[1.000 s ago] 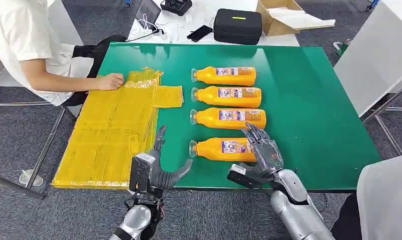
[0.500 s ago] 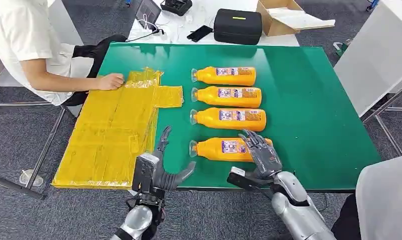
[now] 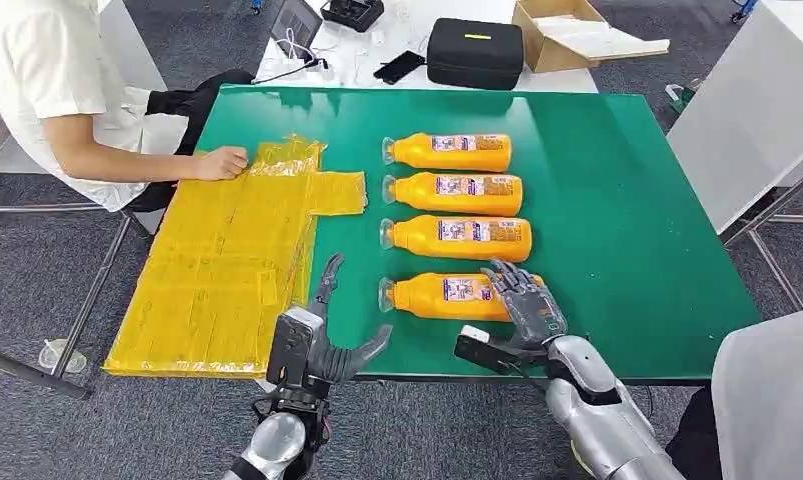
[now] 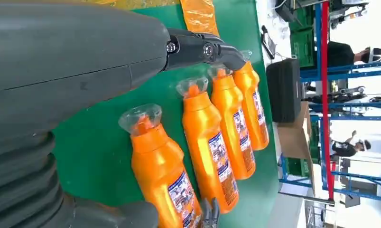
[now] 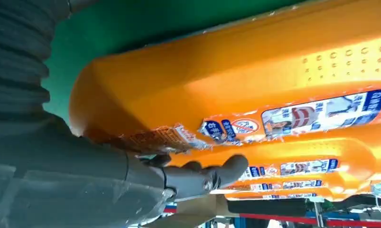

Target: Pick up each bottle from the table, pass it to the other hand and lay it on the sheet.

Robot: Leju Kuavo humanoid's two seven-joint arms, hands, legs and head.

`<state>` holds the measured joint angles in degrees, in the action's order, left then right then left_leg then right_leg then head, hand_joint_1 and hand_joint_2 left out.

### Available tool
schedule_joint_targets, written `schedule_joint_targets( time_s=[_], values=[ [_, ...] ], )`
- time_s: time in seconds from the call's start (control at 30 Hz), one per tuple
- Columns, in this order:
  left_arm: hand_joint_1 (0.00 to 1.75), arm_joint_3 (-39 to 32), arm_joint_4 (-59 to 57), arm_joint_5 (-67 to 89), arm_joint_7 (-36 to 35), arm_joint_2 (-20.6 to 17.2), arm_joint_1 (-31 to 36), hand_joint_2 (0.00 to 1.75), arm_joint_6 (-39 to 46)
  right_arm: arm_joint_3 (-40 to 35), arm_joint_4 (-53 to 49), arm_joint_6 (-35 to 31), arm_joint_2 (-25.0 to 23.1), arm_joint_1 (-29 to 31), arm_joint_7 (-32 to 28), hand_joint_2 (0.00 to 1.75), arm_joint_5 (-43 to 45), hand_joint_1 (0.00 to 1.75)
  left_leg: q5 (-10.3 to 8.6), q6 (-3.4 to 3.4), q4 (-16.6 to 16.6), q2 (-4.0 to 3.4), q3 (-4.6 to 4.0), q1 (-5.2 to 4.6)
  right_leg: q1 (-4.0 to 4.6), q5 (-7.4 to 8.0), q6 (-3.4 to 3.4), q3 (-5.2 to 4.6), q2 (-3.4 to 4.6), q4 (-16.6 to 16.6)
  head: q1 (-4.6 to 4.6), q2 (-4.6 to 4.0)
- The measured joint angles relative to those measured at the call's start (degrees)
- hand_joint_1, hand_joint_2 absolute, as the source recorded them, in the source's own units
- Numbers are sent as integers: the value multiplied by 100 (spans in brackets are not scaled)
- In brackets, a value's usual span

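Four orange bottles lie side by side on the green table [image 3: 617,230], caps pointing toward the yellow sheet [image 3: 227,265]. My right hand [image 3: 525,300] lies over the base end of the nearest bottle [image 3: 442,297], fingers spread across it; the bottle rests on the table. In the right wrist view that bottle [image 5: 236,80] sits right against the palm, with the thumb [image 5: 202,178] beside it. My left hand [image 3: 322,335] hovers open at the table's front edge, between the sheet and the nearest bottle [image 4: 162,171], holding nothing.
A seated person rests a hand [image 3: 222,162] on the sheet's far edge. Behind the table are a black case [image 3: 474,52], a cardboard box [image 3: 567,35] and a phone [image 3: 398,66]. A white table [image 3: 747,110] stands at the right, and white cloth [image 3: 772,400] at the lower right.
My right hand has lowered and settled over the nearest bottle's base end. My left hand has stayed almost still. The nearest bottle has been nudged slightly toward the others, which have not moved.
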<state>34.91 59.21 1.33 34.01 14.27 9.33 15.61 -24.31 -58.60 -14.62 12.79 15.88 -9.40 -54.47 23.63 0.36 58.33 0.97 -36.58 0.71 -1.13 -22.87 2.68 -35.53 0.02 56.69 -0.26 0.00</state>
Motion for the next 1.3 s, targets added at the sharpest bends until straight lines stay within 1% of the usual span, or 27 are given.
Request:
schedule_joint_targets(
  time_s=[0.33, 0.37, 0.4, 0.43, 0.7, 0.97, 1.3],
  values=[
    [0, 0, 0, 20, -24, 0, -3, 175, 0, -61, 0, 134, 48, 69, 57, 175, 63, 0, 0, 1, 0, 0, 0, 0, 0, 0, 0, 0, 0, 0, 0, 0],
    [0, 0, 0, 20, -24, 0, -3, 175, 0, -63, 2, 138, 48, 72, 61, 175, 66, 9, 0, 1, 0, 0, 0, 0, 0, 0, 0, 0, 0, 0, 0, 0],
    [0, 0, 0, 22, -24, 0, -3, 175, 0, -66, 4, 147, 50, 76, 64, 175, 70, 169, 0, 1, 0, 0, 0, 0, 0, 0, 0, 0, 0, 0, -2, 2],
    [0, 0, 0, 31, -26, 0, -3, 175, -2, -70, 9, 166, 55, 81, 64, 175, 83, 175, 0, 1, 0, 0, 0, 0, 0, 0, 0, 0, 0, 0, 0, 0],
    [0, -7, 0, 48, -39, 0, -5, 175, -61, -118, 77, 778, 188, 227, 50, 175, 492, 175, 0, 1, 1, 3, 8, 0, 0, 0, 0, 6, -1, -1, 0, 0],
    [0, -15, 0, 76, -37, 0, -4, 175, -63, -133, 168, 1012, 260, 326, 74, 175, 732, 175, 1, 1, 1, 2, 20, 0, 0, -1, 0, 17, 0, -2, 0, 0],
    [0, -17, 0, 94, -37, 0, -4, 175, -63, -135, 229, 1115, 295, 370, 116, 175, 828, 175, 1, 1, 1, 3, 38, 0, 0, -1, -1, 35, 0, -2, 0, 0]
  ],
)
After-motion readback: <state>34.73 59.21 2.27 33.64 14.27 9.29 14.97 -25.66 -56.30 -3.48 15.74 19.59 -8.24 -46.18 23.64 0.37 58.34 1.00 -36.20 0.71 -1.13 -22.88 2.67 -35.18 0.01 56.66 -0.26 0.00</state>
